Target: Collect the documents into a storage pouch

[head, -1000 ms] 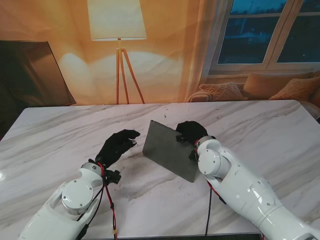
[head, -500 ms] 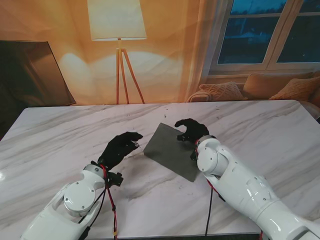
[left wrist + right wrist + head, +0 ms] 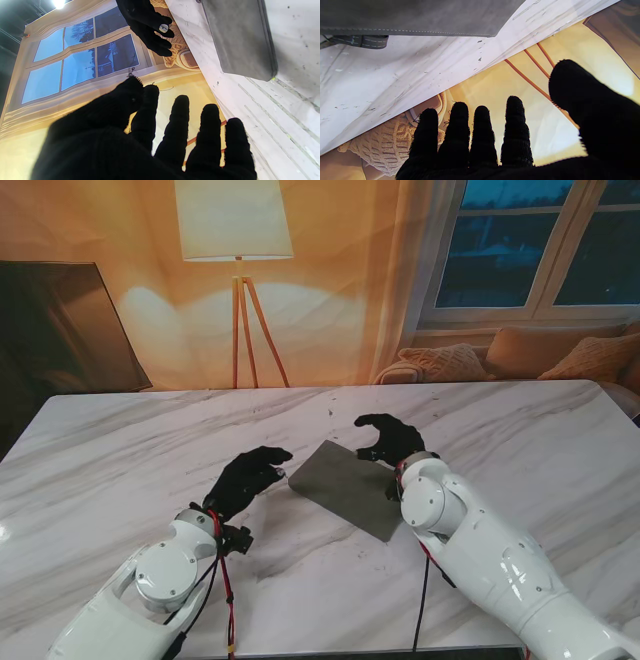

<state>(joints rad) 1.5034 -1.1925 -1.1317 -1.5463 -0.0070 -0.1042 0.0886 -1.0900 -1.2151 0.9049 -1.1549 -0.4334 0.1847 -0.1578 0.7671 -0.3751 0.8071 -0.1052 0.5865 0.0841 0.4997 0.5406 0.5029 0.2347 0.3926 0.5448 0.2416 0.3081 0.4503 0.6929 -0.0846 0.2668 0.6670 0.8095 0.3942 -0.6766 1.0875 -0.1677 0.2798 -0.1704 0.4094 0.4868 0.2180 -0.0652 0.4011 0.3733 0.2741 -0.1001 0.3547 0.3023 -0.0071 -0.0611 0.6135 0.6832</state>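
Nearest me, my left hand (image 3: 245, 478) hovers with fingers spread, holding nothing, just left of the grey storage pouch (image 3: 345, 487) lying flat on the marble worktop (image 3: 120, 450). Over its right corner, my right hand (image 3: 388, 440) hangs open and empty.

White marble table (image 3: 120, 450) with grey veins across the foreground. Behind it, a lit tripod floor lamp with a cream shade (image 3: 234, 220), casting warm amber over the plain wall (image 3: 130, 310). Dark flat panel (image 3: 60, 330) at far left. White-framed paned window (image 3: 540, 250) at right, dusk blue outside. Beneath it, a sofa with knitted beige cushions (image 3: 440, 363).
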